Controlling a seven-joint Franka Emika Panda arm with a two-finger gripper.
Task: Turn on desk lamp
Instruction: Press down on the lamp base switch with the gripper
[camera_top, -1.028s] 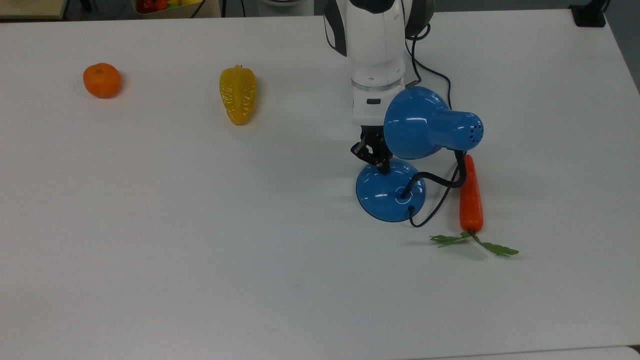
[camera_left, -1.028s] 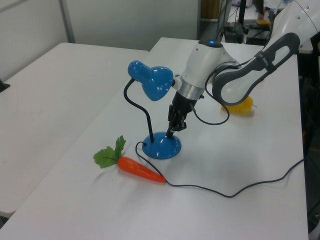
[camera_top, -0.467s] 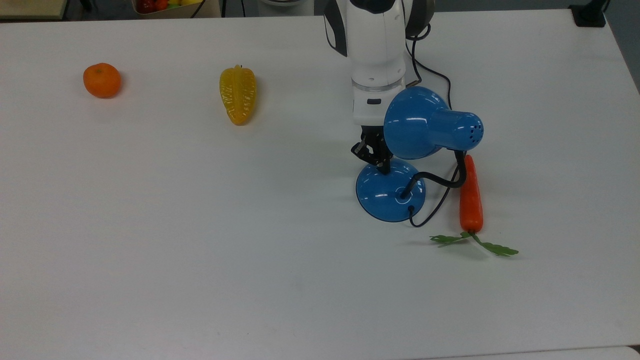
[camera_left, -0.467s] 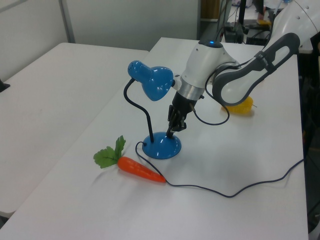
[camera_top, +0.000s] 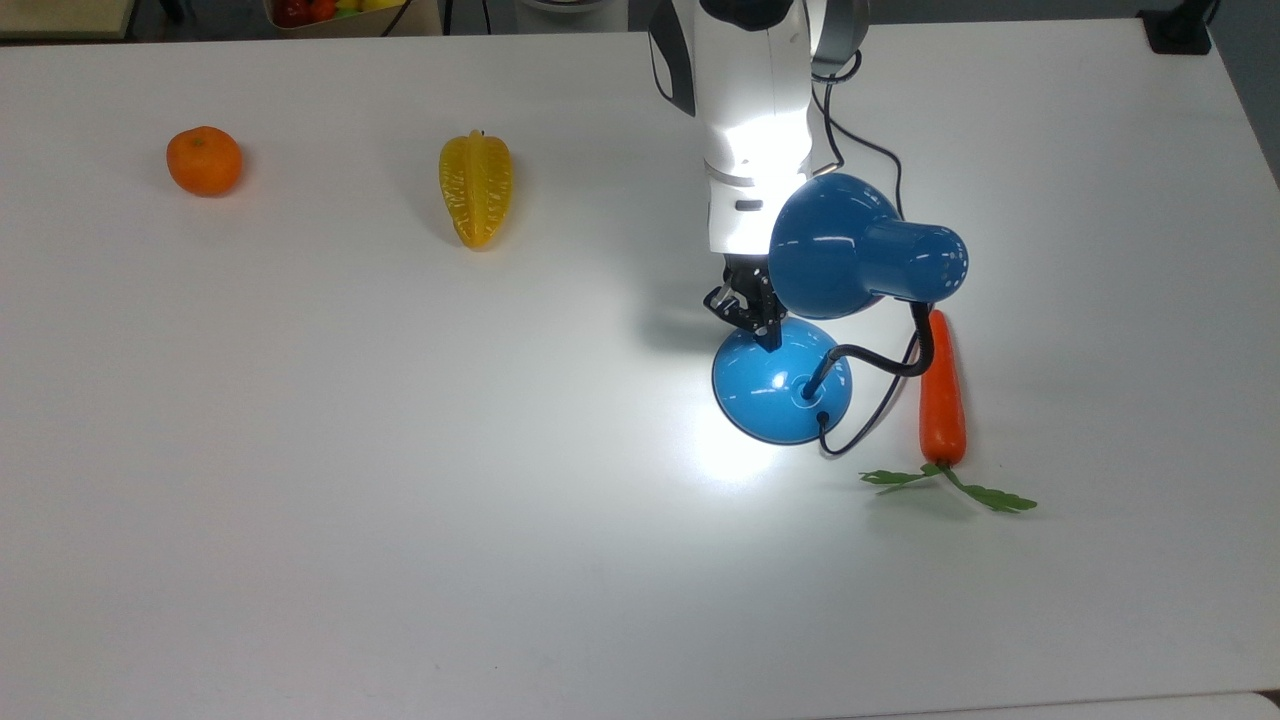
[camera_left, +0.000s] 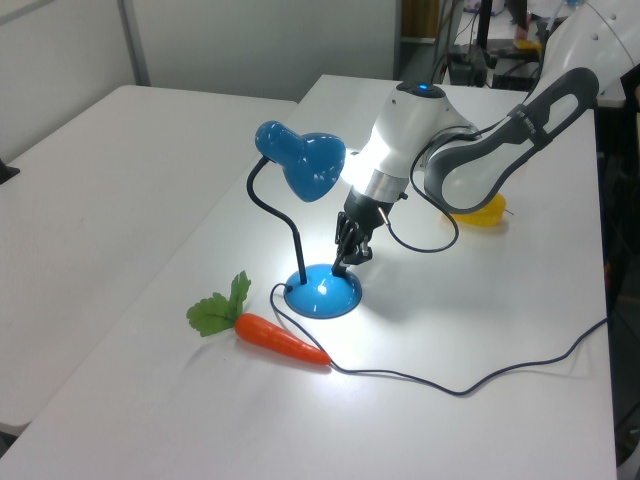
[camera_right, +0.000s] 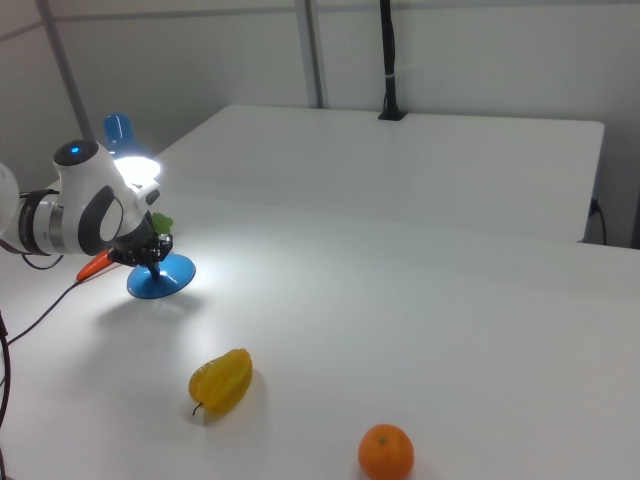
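- One desk lamp (camera_top: 782, 385) glows, toward the counter's (camera_top: 400, 500) right edge in the top view.
- End effector (camera_top: 762, 330), fingers pinched together empty, presses down at a slant onto the base's rear rim.

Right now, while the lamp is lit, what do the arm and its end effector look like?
The arm has glossy white rounded shells with dark grey joint sections and a silver ring above the wrist. A small blue light glows on top of one joint in the left view, and a thin black cable loops beside the wrist. The end effector is small and black, with slim dark fingers.
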